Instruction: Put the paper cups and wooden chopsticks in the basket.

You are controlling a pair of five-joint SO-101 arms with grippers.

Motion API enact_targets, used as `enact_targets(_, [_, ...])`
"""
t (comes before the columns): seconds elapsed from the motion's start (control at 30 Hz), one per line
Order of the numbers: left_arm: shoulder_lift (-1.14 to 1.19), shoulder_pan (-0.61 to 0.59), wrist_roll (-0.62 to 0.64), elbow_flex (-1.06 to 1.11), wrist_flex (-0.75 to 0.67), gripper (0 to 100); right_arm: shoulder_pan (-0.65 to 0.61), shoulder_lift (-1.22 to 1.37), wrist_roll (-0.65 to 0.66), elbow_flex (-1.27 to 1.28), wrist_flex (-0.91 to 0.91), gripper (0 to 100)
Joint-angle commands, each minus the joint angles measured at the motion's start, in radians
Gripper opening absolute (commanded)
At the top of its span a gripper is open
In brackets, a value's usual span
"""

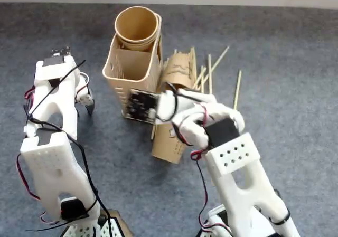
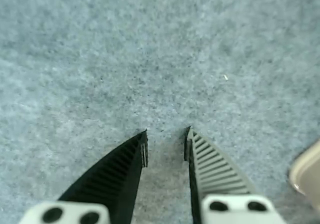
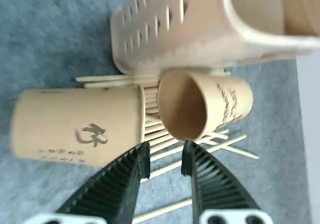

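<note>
A tan slotted basket stands upright with stacked paper cups in its far compartment. Two more paper cups lie on their sides right beside it: one printed cup and one with its mouth toward my right wrist camera. Wooden chopsticks lie scattered under and beyond them. My right gripper hovers just above the open-mouthed cup's rim, slightly open and holding nothing. My left gripper stands to the left of the basket over bare carpet, narrowly open and empty.
Grey carpet covers the whole work surface. A corner of the basket shows beside my left gripper. One chopstick lies apart to the right of the pile. There is free carpet at the far right and far left.
</note>
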Motion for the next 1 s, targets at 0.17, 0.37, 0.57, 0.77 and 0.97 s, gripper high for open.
enact_targets(0.17, [-0.044, 0.004, 0.000, 0.004, -0.011, 14, 0.070, 0.054, -0.068, 0.033, -0.202, 21.1])
enact_targets(0.37, [-0.044, 0.007, 0.000, 0.013, -0.012, 14, 0.070, 0.228, -0.046, -0.039, -0.243, 21.1])
enact_targets(0.57, [-0.044, 0.007, 0.000, 0.015, -0.006, 14, 0.073, 0.444, -0.046, -0.114, -0.384, 21.0])
enact_targets(0.77, [-0.044, 0.008, -0.002, 0.024, -0.006, 14, 0.160, 0.648, -0.046, -0.318, -0.392, 20.7])
enact_targets(0.97, [-0.044, 0.008, -0.002, 0.024, -0.011, 14, 0.257, 0.710, -0.204, -0.515, -0.377, 1.6])
